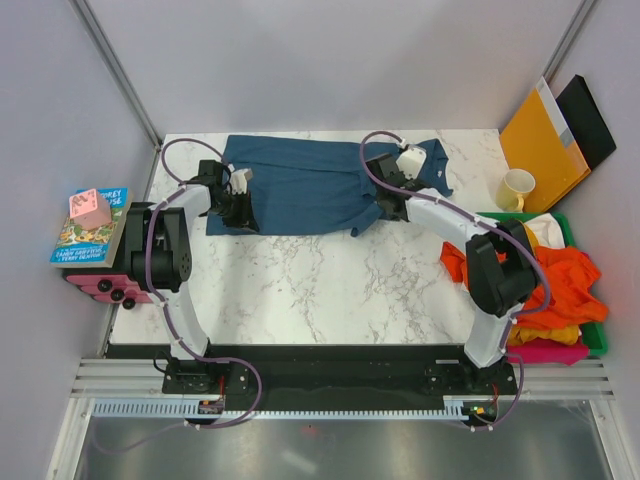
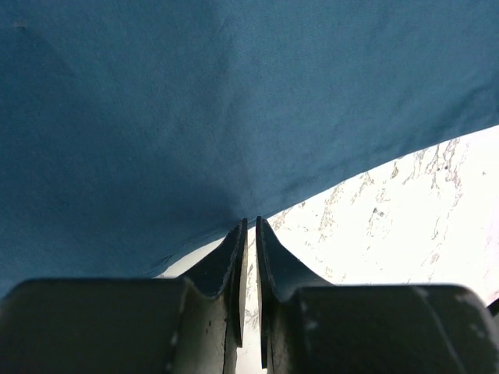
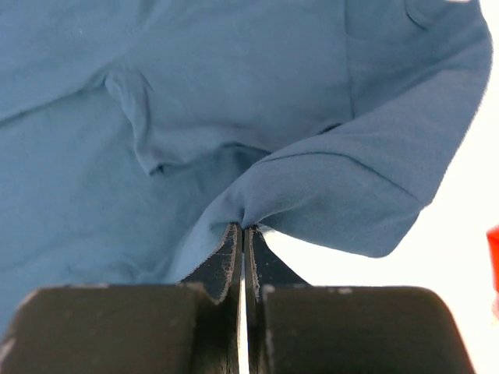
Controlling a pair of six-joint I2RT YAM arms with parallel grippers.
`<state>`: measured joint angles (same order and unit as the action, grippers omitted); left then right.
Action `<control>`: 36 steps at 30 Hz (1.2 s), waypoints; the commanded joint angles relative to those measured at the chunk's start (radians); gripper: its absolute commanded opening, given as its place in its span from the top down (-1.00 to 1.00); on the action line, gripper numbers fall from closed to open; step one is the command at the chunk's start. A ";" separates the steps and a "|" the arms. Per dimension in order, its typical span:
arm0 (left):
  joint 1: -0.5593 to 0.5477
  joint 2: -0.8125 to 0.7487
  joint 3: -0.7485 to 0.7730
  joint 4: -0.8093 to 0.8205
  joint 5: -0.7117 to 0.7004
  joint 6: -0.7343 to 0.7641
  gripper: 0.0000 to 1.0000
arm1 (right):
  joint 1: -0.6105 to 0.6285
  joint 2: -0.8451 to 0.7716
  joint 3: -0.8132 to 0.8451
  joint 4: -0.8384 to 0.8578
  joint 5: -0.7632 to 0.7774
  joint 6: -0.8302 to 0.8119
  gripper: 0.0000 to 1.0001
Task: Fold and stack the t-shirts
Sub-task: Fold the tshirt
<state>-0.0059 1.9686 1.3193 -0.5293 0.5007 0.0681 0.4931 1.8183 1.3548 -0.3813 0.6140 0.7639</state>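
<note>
A dark teal-blue t-shirt (image 1: 305, 185) lies spread across the back of the marble table. At its left near edge, my left gripper (image 1: 240, 207) is shut on the hem; in the left wrist view the cloth (image 2: 195, 101) puckers right at the tips of the gripper (image 2: 250, 224). My right gripper (image 1: 386, 205) is at the shirt's right side. In the right wrist view the gripper (image 3: 243, 227) is shut on a bunched fold of the shirt (image 3: 234, 101), which lifts off the table. Orange (image 1: 565, 285), yellow (image 1: 560, 333) and pink (image 1: 545, 350) t-shirts lie heaped at the right.
The heap lies in a green bin (image 1: 598, 335) at the table's right edge. A cream mug (image 1: 517, 188), an orange envelope (image 1: 540, 140) and a black folder (image 1: 590, 120) stand at the back right. A book (image 1: 90, 228) with a pink object (image 1: 90, 207) lies off the left edge.
</note>
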 commanded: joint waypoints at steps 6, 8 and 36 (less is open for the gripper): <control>0.004 -0.002 0.034 -0.006 0.013 -0.021 0.70 | -0.059 0.203 0.265 -0.018 0.000 -0.078 1.00; 0.004 0.004 0.035 -0.006 0.013 -0.021 0.70 | -0.068 0.264 0.315 -0.019 -0.006 -0.093 1.00; 0.003 -0.017 0.055 -0.024 0.044 -0.014 0.45 | -0.062 0.006 -0.047 0.053 -0.071 -0.043 0.07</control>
<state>-0.0059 1.9846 1.3605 -0.5480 0.5106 0.0597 0.4141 1.9049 1.4853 -0.3515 0.5289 0.6407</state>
